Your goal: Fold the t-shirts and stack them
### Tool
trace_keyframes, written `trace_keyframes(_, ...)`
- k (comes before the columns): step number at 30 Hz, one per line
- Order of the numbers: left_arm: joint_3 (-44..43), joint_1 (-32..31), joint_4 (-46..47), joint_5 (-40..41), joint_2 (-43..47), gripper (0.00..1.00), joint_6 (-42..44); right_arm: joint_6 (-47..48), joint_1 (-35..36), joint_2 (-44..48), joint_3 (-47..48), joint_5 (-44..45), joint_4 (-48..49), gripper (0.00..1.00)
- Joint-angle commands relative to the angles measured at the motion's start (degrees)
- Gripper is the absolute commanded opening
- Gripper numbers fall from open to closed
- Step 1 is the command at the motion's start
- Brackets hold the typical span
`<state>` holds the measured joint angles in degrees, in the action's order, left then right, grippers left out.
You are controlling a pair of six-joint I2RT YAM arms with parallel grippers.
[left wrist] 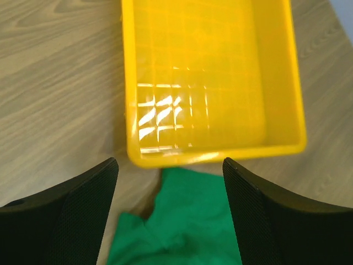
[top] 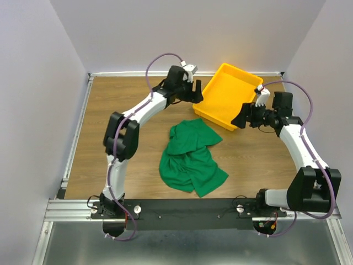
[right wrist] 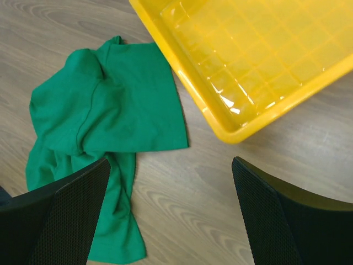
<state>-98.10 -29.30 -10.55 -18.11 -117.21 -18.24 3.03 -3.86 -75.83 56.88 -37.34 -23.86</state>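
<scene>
A green t-shirt [top: 191, 157] lies crumpled in the middle of the wooden table, just in front of the yellow tray. Its upper part shows in the left wrist view [left wrist: 182, 221], and most of it in the right wrist view [right wrist: 105, 121]. My left gripper [top: 194, 91] hovers above the tray's left end, jaws wide apart with nothing between them [left wrist: 170, 212]. My right gripper [top: 242, 118] hangs at the tray's right front corner, open and empty over bare wood [right wrist: 171, 215], with the shirt to its left.
An empty yellow tray [top: 212, 107] stands tilted at the back centre-right [left wrist: 215, 152] [right wrist: 242, 130]. White walls close in the table on three sides. A metal rail [top: 71, 143] runs along the left edge.
</scene>
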Motion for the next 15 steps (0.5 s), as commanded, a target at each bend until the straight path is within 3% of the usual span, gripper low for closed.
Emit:
trace_keyframes(1,-14.1,-2.2,-10.1,7.6,-10.0,0.83,0.5,-2.4,-1.7,3.6,-2.5,-1.6,-1.3,0.98)
trace_keyframes(4,-30.9,-3.0,-19.6,12.3,-19.4,0.76,0.0,-2.9,-2.6,4.2,-4.0,-1.8,-1.2,0.98)
trace_keyframes(6,-36.0,-3.2,-22.3,14.8,-24.9,0.74,0.0,-2.8,-3.1,4.3,-4.6,-1.8,-1.2,0.98)
trace_keyframes(15,-36.1,-4.1,-22.3,14.2,-29.4,0.65,1.0,-2.8,-3.7,3.3,-5.4,-1.4,-1.0,0.98)
